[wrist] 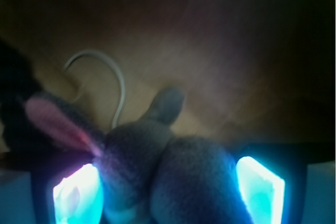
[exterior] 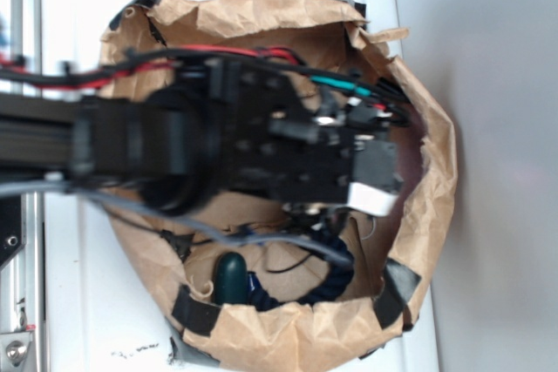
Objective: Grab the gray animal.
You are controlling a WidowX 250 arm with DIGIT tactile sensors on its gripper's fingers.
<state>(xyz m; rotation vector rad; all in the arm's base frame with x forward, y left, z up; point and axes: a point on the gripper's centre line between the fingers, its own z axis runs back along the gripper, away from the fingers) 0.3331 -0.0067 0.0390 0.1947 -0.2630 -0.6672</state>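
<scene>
In the wrist view, the glowing fingers [wrist: 79, 192] flank the gray animal [wrist: 168, 177] at nine and three o'clock, closed against its plush body. Its pink ear points toward ten, its cord tail [wrist: 113, 85] curls toward twelve. Everything sits inside the paper bag [exterior: 305, 333], navy rope [exterior: 331, 280] at six.

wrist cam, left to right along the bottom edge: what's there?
Left glowing end effector finger pad → gray animal, filling the gap between the pads → right glowing finger pad. The animal's pink inner ear sits higher, above the left pad.
</scene>
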